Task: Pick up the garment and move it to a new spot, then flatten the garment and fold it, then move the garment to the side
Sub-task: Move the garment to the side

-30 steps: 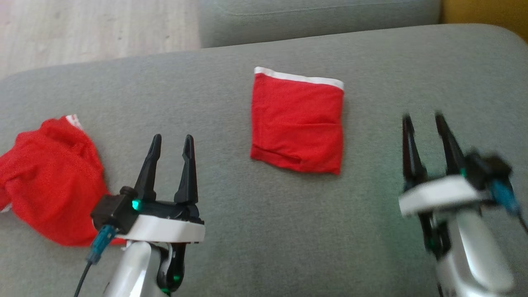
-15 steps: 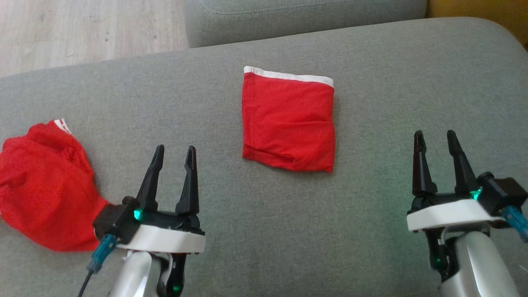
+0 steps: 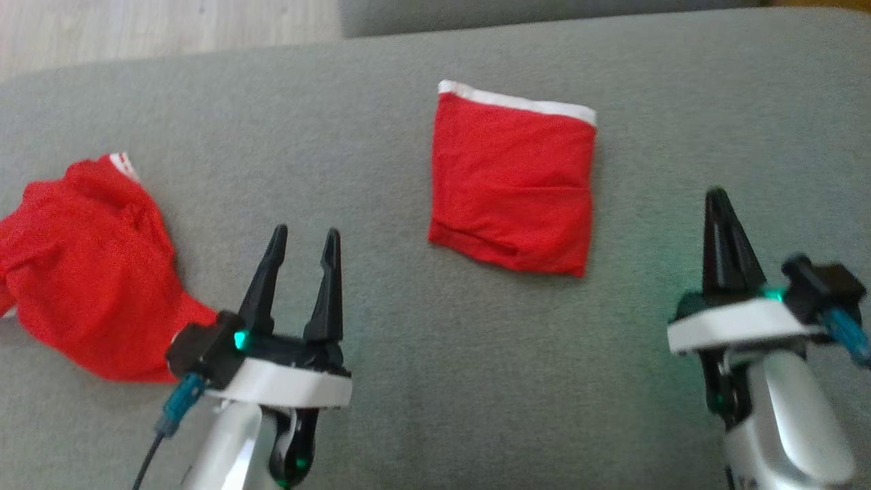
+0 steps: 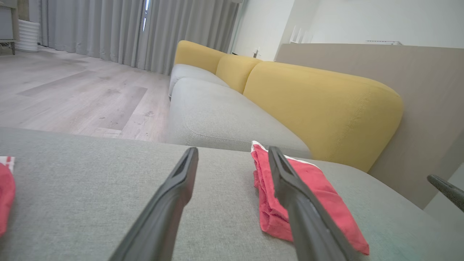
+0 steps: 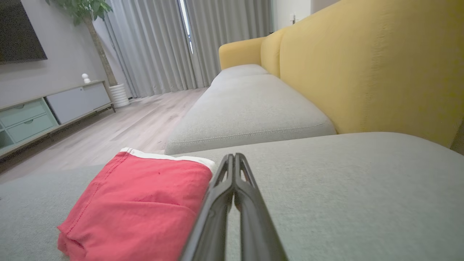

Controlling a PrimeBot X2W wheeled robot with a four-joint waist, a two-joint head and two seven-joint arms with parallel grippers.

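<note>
Plainly, left tool (image 3: 306, 231) gapes wide and empty; right tool (image 3: 716, 199) is pinched closed on nothing.

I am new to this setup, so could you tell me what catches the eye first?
A folded red garment lies in the middle of the grey cushion. A crumpled red garment sits at the left, near the open left gripper; the right gripper is shut on nothing.

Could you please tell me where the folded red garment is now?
The folded red garment lies on the grey cushion, right of centre in the head view, up-left of the right hand.
</note>
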